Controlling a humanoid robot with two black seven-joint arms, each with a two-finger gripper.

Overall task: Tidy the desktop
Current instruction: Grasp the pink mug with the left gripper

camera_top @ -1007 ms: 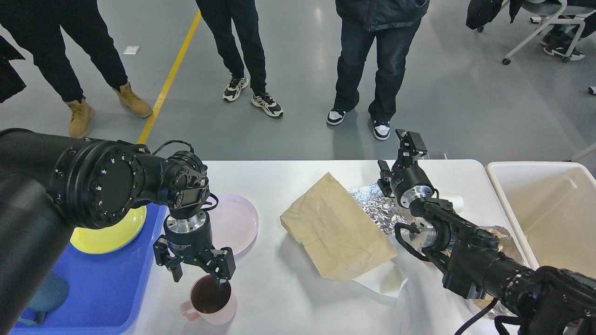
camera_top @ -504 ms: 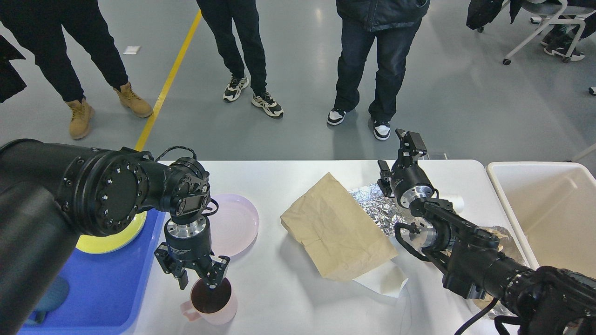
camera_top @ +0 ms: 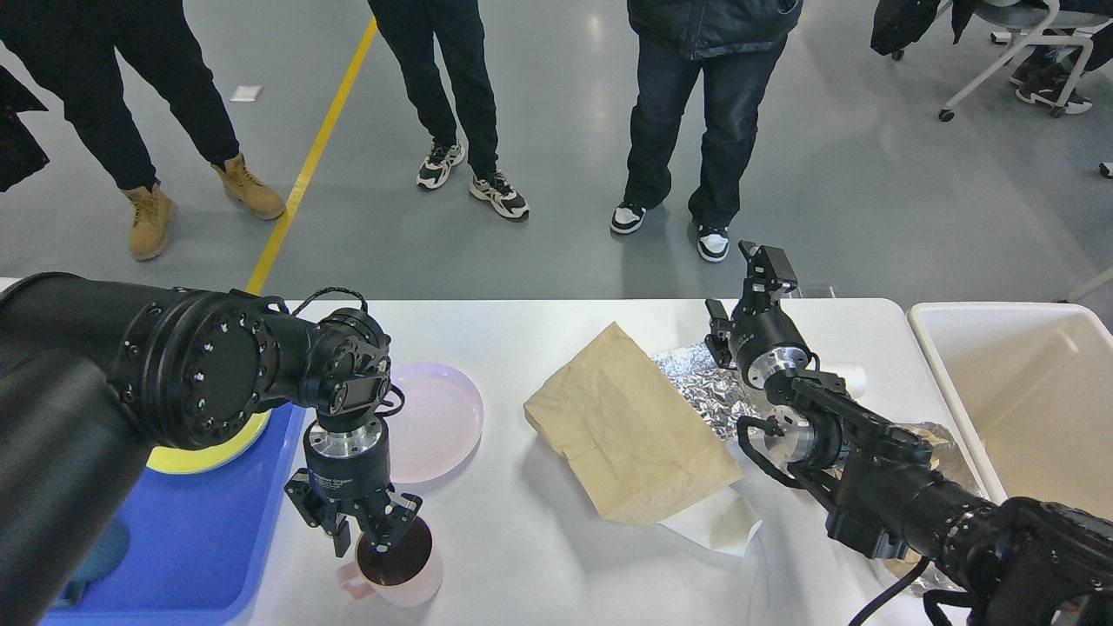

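The white desktop (camera_top: 539, 565) carries clutter. A pink mug (camera_top: 410, 576) with a dark inside stands near the front left. My left gripper (camera_top: 361, 541) points down at the mug's left rim, one finger inside and one outside, still closing, not yet on the rim. My right gripper (camera_top: 741, 287) is raised above the far right part of the desktop, open and empty. A crumpled brown paper bag (camera_top: 626, 426) lies in the middle, with silver foil (camera_top: 706, 391) behind it and a white paper piece (camera_top: 720, 522) at its front corner.
A blue tray (camera_top: 200, 539) at the left holds a yellow plate (camera_top: 204, 454). A pink plate (camera_top: 439, 422) lies beside the tray. A cream-white bin (camera_top: 1026, 400) stands at the right. A white cup (camera_top: 854, 376) lies behind my right arm. People stand beyond the far edge.
My left gripper has come down onto the mug and its fingers have partly closed from wide open, not yet onto the rim. The right arm has not moved.
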